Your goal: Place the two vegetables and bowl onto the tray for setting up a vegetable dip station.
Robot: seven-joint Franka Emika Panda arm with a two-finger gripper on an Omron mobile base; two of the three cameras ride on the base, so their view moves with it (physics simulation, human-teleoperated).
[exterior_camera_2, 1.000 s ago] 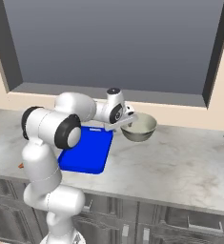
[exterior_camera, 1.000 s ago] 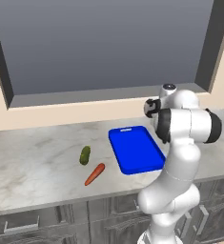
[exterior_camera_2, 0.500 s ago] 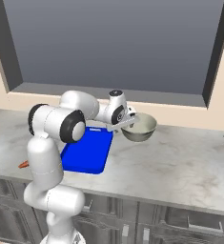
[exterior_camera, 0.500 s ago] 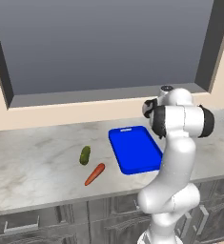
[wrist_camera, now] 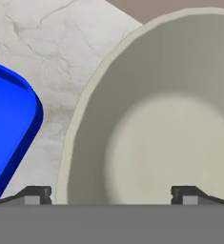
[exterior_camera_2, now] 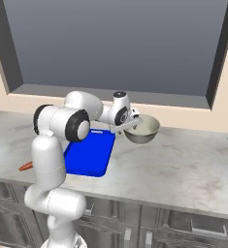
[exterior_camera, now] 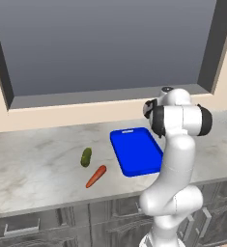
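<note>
Counter (exterior_camera: 33,164): grey-veined marble, below a dark window (exterior_camera: 100,43).
Gripper (exterior_camera_2: 131,125): open astride bowl (exterior_camera_2: 143,130) rim, bowl on counter beside tray (exterior_camera_2: 89,155).
Cucumber (exterior_camera: 86,157), carrot (exterior_camera: 95,176): near counter's front edge.

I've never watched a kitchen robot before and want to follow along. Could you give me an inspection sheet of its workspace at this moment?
Surface: marbled grey counter.
Job's things: blue tray holds nothing; cucumber and carrot lie on the counter beside it; bowl right of the tray, off it.
Clutter: nothing seen.
Claw: its fingertips straddle the bowl's near rim; grip not clear.
Cables: nothing seen.
Surroundings: dark window, grey cabinets below.
</note>
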